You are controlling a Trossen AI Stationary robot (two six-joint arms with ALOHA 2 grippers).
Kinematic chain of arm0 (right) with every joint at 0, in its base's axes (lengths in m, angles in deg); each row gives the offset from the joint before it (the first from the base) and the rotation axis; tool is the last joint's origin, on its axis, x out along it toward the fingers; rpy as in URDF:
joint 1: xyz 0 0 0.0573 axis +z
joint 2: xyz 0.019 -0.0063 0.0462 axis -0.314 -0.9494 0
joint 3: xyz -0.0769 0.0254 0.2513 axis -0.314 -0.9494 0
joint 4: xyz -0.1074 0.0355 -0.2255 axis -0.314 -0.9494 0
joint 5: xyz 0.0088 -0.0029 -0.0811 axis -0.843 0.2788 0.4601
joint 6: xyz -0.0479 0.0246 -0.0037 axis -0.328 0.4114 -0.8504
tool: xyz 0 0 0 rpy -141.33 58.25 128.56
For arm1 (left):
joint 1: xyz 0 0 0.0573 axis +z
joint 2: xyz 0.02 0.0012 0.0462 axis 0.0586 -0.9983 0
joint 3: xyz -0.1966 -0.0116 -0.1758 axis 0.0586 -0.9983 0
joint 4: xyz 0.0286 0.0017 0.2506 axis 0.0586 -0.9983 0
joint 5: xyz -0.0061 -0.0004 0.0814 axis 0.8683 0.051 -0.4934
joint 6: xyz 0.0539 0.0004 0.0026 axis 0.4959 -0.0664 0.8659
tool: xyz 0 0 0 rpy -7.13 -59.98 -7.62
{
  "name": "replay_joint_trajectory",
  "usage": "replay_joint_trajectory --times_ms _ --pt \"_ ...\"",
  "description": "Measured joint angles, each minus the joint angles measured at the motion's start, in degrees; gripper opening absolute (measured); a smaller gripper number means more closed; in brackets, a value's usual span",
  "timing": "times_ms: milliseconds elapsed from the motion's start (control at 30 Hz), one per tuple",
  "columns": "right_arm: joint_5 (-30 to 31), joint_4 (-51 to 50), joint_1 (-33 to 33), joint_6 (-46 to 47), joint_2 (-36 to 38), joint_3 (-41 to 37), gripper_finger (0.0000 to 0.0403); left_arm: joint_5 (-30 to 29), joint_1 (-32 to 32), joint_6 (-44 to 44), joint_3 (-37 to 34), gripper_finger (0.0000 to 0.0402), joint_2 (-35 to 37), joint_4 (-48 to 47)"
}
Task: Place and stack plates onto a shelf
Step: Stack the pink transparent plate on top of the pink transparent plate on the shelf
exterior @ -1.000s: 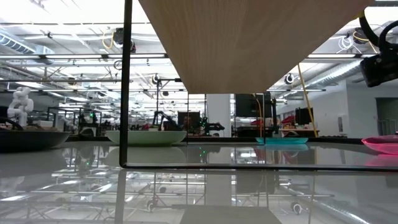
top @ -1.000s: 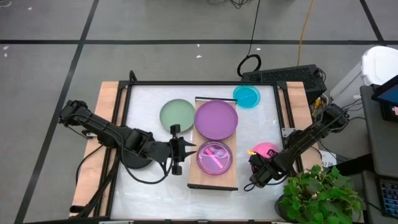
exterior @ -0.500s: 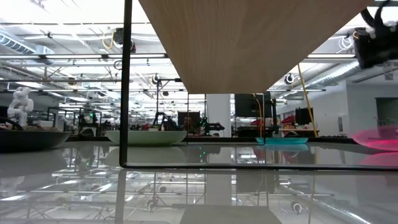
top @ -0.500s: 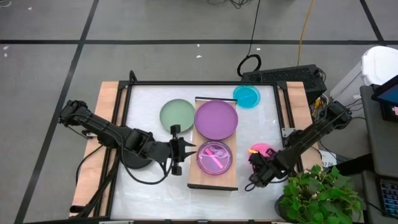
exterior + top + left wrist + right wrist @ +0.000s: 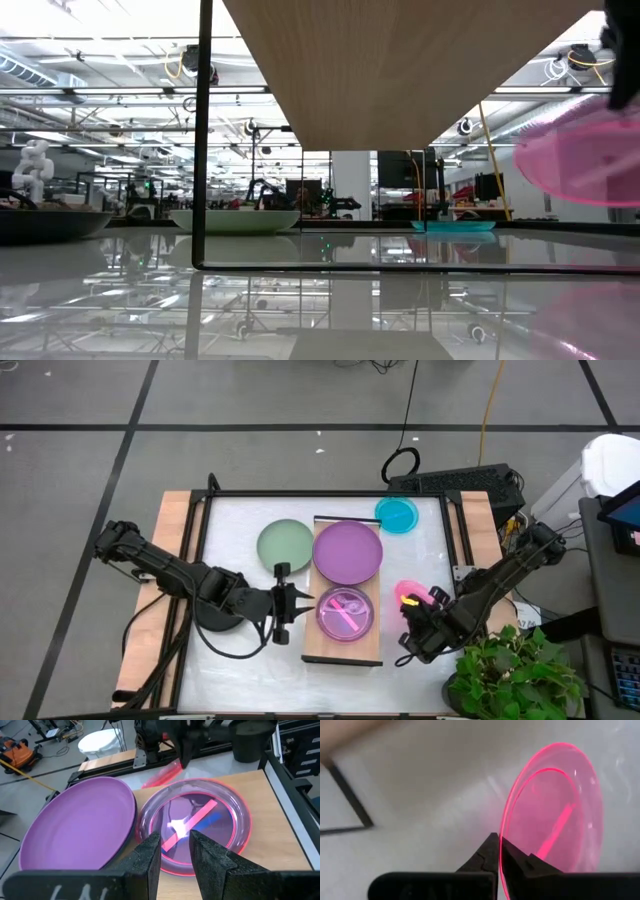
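Note:
The light-wood shelf [image 5: 310,645] runs near to far in the middle of the table. On it lie a large purple plate [image 5: 347,552] and, nearer, a glossy pink-purple plate [image 5: 347,613]. A sage-green plate [image 5: 285,543] and a cyan plate [image 5: 397,513] lie flat on the tabletop. My right gripper [image 5: 413,610] is right of the shelf, shut on a small pink plate [image 5: 406,592]. My left gripper [image 5: 303,600] is open at the shelf's left edge, its fingers over the pink-purple plate's rim [image 5: 150,820], touching nothing. My right gripper pinches the small pink plate's rim [image 5: 503,837] between its two fingers [image 5: 520,860], on the plate's near side. The plate is lifted clear of the table and tilted, showing high at the right of the low view [image 5: 590,150].
A dark frame [image 5: 212,495] borders the white tabletop, with wooden side boards [image 5: 170,540] outside it. The shelf's thin dark leg [image 5: 205,130] stands on the table. A potted plant [image 5: 510,670] sits by the near right corner, cables and boxes [image 5: 460,482] behind the far edge.
My right gripper has risen with the small pink plate, carrying it off the table and a little toward the shelf. The plate, flat on the table a second ago, now hangs clear and tilted. The left arm has kept still.

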Motion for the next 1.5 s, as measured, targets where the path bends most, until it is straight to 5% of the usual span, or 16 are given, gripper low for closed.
replay_joint_trajectory --times_ms 433,733,1167,1500 --pt "11.18 -6.61 -0.07 -8.1 0.02 11.64 0.0 -0.9 0.15 -3.38 0.0 0.0108 1.14 -8.71" --pt "16.12 -3.25 -0.09 -12.87 0.02 12.55 0.0 -2.1 1.42 -3.16 -5.39 0.0108 2.47 -4.59" --pt "17.04 11.29 -0.09 -26.68 0.02 12.55 0.0 -2.16 5.03 -5.83 -17.88 0.0108 11.7 5.49" --pt "18.19 14.79 -0.63 -30.7 0.04 12.57 0.0 -2.13 5.42 -6.0 -19.58 0.0108 13.89 6.91"
